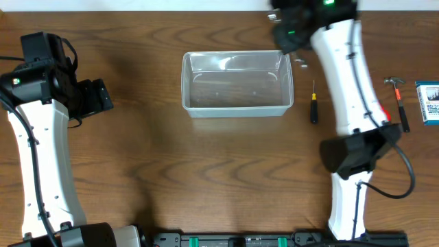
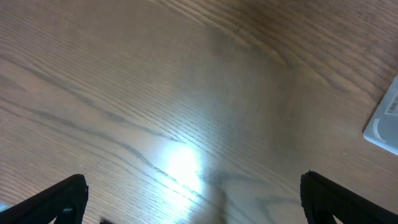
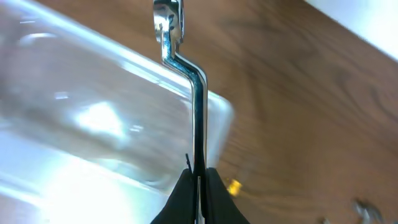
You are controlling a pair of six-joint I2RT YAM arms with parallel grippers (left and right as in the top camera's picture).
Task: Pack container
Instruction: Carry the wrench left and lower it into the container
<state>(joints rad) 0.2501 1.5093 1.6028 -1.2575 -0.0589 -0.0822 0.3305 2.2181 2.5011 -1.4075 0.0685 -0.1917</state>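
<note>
The container (image 1: 236,86) is a clear plastic bin with nothing in it, standing at the back middle of the table. My right gripper (image 3: 199,186) is shut on the shaft of a chrome wrench (image 3: 198,93), whose bent neck and ring end stick out over the container's (image 3: 93,124) right end. In the overhead view that gripper (image 1: 285,31) hovers by the bin's far right corner. My left gripper (image 1: 101,96) is open at the far left, well away from the bin. Its fingertips (image 2: 62,199) frame only bare wood, with the container's corner (image 2: 385,121) at the right edge.
A black-handled screwdriver (image 1: 314,103) lies right of the bin. A hammer (image 1: 396,96) and a blue-and-white box (image 1: 429,103) sit at the far right. An end of the held wrench shows behind the screwdriver. A small yellow piece (image 3: 234,186) is part of the screwdriver's handle.
</note>
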